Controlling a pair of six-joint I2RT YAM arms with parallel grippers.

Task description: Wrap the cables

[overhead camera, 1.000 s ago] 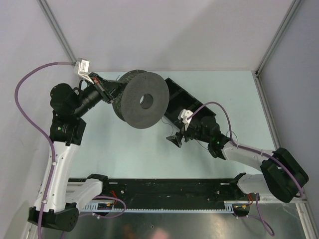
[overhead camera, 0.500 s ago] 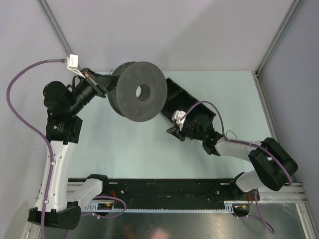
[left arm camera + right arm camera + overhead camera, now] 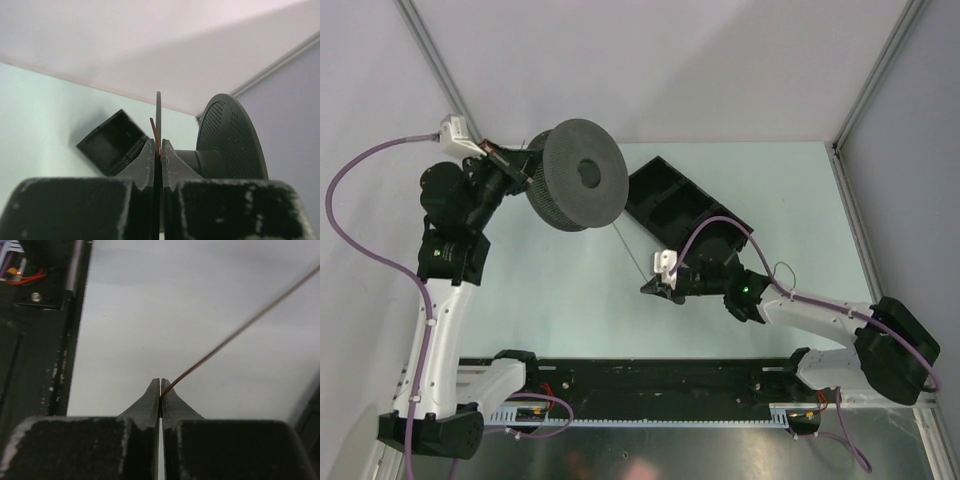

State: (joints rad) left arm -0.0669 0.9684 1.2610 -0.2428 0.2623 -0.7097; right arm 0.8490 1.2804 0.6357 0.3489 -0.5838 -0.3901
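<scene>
A dark grey flanged spool (image 3: 583,174) hangs in the air at the back left. My left gripper (image 3: 527,172) is shut on the thin edge of its near flange (image 3: 158,107). A short reddish end of the cable (image 3: 153,129) pokes up between those jaws. The perforated far flange (image 3: 231,135) stands to the right. The cable (image 3: 632,252), hair-thin and dark, runs taut from the spool's underside down to my right gripper (image 3: 651,288). In the right wrist view that gripper (image 3: 160,385) is shut on the cable (image 3: 235,333), which leaves toward the upper right.
An open black box (image 3: 672,203) lies on the pale green table (image 3: 560,290) behind the right arm, also seen as the black box (image 3: 110,142). A black rail (image 3: 660,380) runs along the near edge. Grey walls stand on the left, back and right.
My right gripper has shut on the cable and moved left and toward the near edge, pulling it taut. The left arm has carried the spool back and to the left, turning it.
</scene>
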